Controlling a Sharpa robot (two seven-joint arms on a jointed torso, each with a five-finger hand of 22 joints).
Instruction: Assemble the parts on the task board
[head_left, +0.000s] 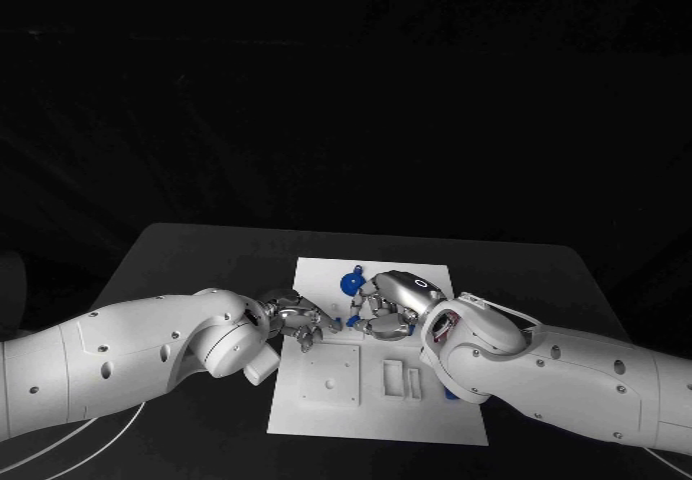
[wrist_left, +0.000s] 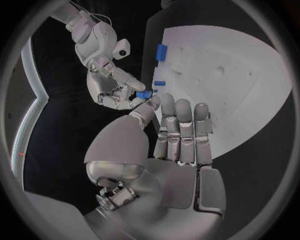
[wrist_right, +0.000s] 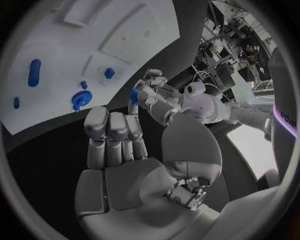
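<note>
The white task board (head_left: 378, 400) lies mid-table with a blue gear (head_left: 352, 284) (wrist_right: 81, 98) near its far edge. Both hands meet above the board's far half. My right hand pinches a small blue part (head_left: 351, 320) (wrist_left: 144, 94) (wrist_right: 134, 95) at its thumb tip. My left hand (wrist_right: 115, 137) faces it, its fingertips right beside that part and its palm bare. More blue parts lie on the board: an oblong one (wrist_right: 34, 72), a small block (wrist_right: 109, 73) and a short peg (wrist_left: 160, 83).
The board's near half carries a raised square plate (head_left: 329, 378) and two upright slotted blocks (head_left: 402, 380). Black table (head_left: 188, 260) surrounds the board on all sides. My right forearm (head_left: 562, 370) lies over the board's near right corner.
</note>
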